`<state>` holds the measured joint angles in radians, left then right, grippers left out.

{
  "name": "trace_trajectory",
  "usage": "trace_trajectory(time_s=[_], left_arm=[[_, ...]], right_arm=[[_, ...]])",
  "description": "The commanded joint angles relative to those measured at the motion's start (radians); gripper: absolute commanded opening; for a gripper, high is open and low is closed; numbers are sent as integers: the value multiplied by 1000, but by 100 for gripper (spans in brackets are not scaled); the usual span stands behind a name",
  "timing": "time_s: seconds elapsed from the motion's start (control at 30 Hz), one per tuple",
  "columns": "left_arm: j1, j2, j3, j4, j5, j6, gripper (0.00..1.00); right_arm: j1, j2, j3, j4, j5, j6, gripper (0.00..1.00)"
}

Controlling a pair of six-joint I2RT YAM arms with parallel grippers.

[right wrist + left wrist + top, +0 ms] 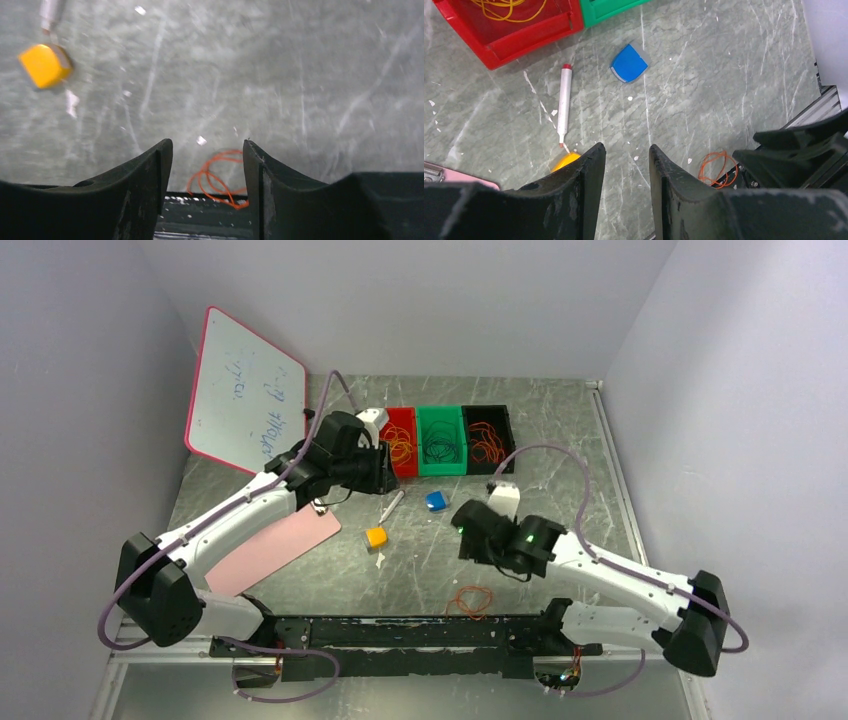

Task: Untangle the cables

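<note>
My right gripper (207, 146) hangs parted, nothing between its fingers. Just below the gap lies a loose red-orange cable loop (216, 175), at or slightly over the black rail (210, 222) on the table's near edge; the blur leaves that unsure. My left gripper (626, 150) is parted too, empty, above bare grey table (724, 75). Mid-table, a marker (564, 102) points its tip just beside a yellow block (44, 65), with a blue block (629, 63) apart. At the far edge, yellow-orange cables (401, 448) fill the red bin (400, 415), dark cables (441, 448) the green bin (441, 469), red-orange cables (487, 443) the black bin (490, 469). Open surface lies around the loop's far side.
</note>
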<state>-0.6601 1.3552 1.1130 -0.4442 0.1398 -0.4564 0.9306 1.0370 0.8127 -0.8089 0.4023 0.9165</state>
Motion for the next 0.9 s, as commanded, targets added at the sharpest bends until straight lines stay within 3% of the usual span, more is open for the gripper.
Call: trace_trajectory(time_s=[0.0,0.17,0.37,0.87], left_arm=[[-11,-17,-16,61,10,-10,43],[-12,-36,-28,58,7,-8,43],[-12,-48,-47,65,17,-8,42],[-12,-46,-44,70,2,-23,42]], right_arm=[[183,54,5,-323,250,454,58],[396,110,-8,-450,235,747,58],[472,114,-70,-421,158,836,55],[437,18,-249,-153,131,797,44]])
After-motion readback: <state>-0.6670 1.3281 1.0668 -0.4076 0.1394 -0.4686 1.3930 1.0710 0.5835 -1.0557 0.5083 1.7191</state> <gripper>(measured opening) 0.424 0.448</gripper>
